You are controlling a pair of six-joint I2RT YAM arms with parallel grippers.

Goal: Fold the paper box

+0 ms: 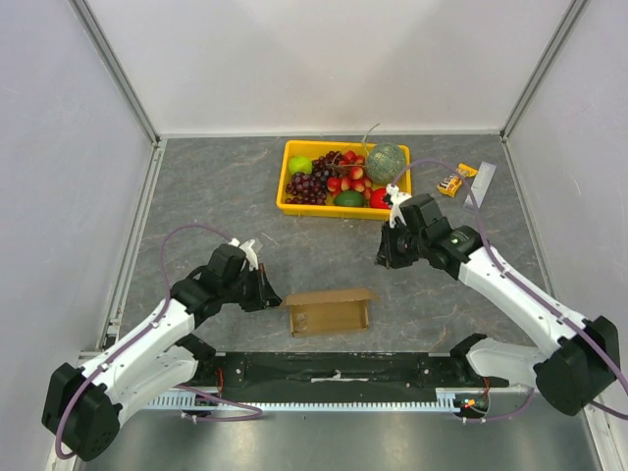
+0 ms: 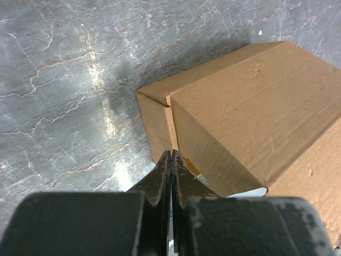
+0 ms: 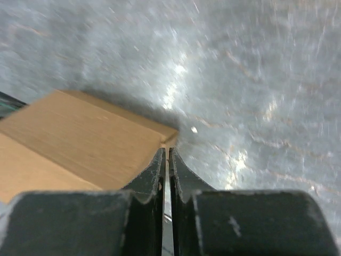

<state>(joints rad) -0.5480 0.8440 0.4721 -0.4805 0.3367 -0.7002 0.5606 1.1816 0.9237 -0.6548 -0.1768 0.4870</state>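
A grey, marble-veined table top is seen filling the middle of the top view, and its glossy finish is shown by bright glints in both wrist views. It is enclosed by plain white walls at the back and on both sides, joined by aluminium frame posts that run from the upper corners. A black mounting strip is laid along the bottom edge, where the arm bases are fixed.

The paper box is found at the lower centre of the top view, lying flat on the table as a slim brown block just above the black strip.

The left gripper is held low just left of the box, its jaws pressed together on nothing. In the left wrist view its tips are seen just at the box's end face.

The right gripper is placed right of centre, apart from the box, with its jaws fully shut and nothing held.

A yellow tray of fruit is set at the upper centre, with two small packets beside it at the upper right.
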